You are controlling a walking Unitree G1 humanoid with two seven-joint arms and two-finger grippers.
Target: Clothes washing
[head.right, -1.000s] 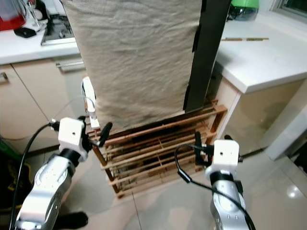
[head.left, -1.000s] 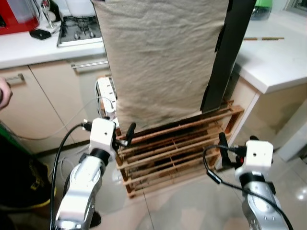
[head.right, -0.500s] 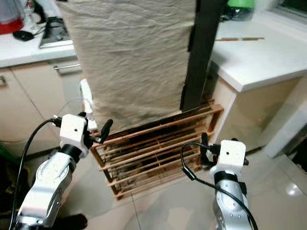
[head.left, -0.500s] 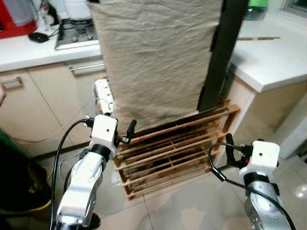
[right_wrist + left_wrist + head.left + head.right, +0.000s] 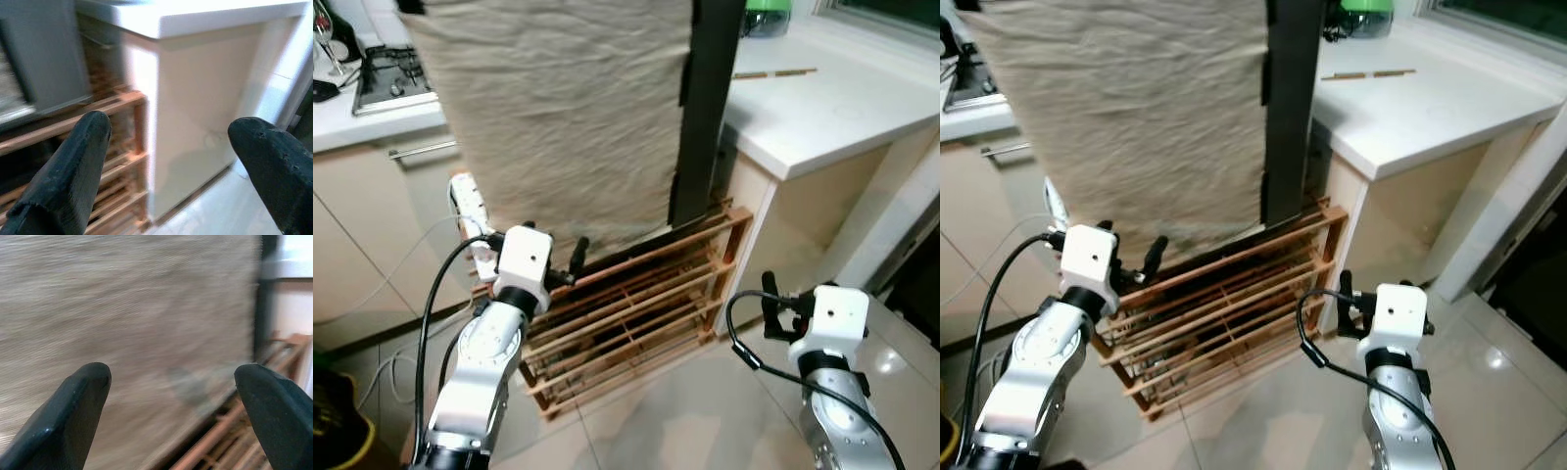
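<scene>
The view has swung toward the white worktop in the past second, the stove sliding toward the frame's edge, so the robot is probably turning or walking, not working. A beige cloth hangs beside a dark panel above a wooden rack on the floor. The left tool hovers just before the cloth's lower edge, the right tool near the worktop's side; both gape, released and empty, so no washing is yet in hand.

Bright, even indoor light; the white countertop glares at far right, and the floor tiles shine softly. Both wrist views are motion-blurred, the beige cloth smeared.
</scene>
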